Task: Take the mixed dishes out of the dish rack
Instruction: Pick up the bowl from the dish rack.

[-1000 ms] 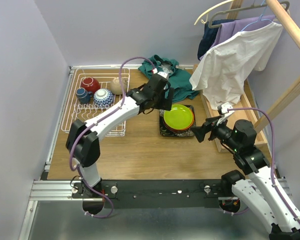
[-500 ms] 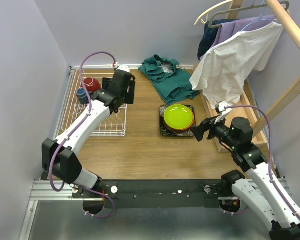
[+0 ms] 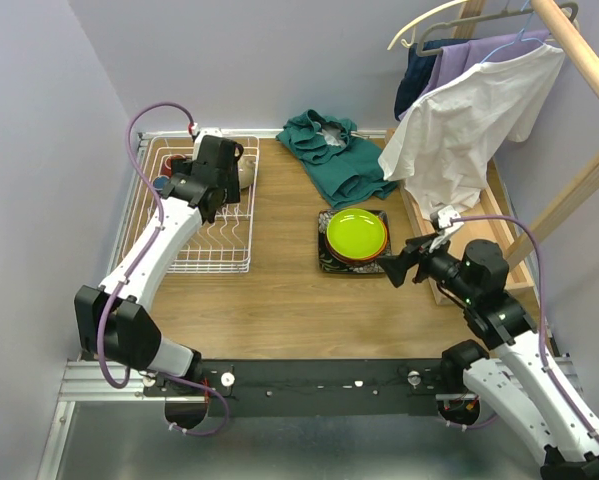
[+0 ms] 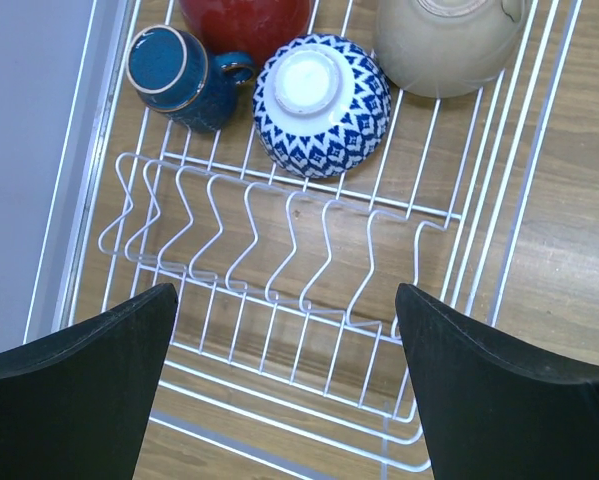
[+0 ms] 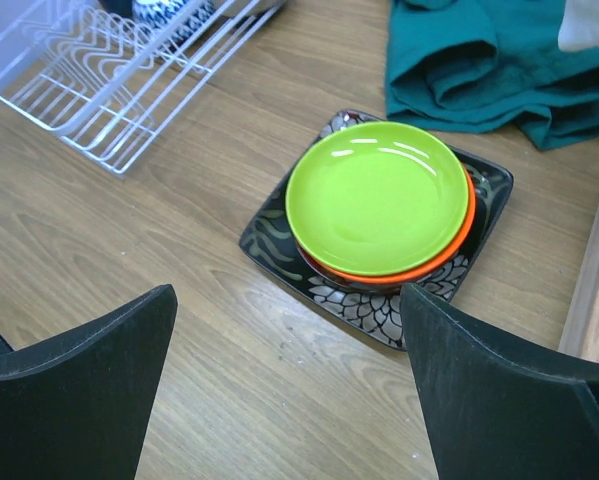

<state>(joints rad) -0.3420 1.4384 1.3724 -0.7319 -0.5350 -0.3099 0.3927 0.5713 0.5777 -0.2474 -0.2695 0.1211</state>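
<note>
The left gripper (image 4: 287, 300) is hanging wide open and empty over the rack (image 3: 191, 256), above its tines (image 4: 289, 215). Four dishes are sitting at the rack's far end: a blue-white bowl (image 4: 322, 105) upside down, a dark-blue mug (image 4: 184, 78) upside down, a red piece (image 4: 244, 20) and a beige bowl (image 4: 444, 45). All are looking like glazed ceramic: stiff, slick, breakable, fairly heavy. The bowl's raised foot ring is probably offering the best hold. The right gripper (image 5: 289, 300) is hovering open near the stacked plates (image 5: 377, 195) on the surface (image 5: 179, 300).
</note>
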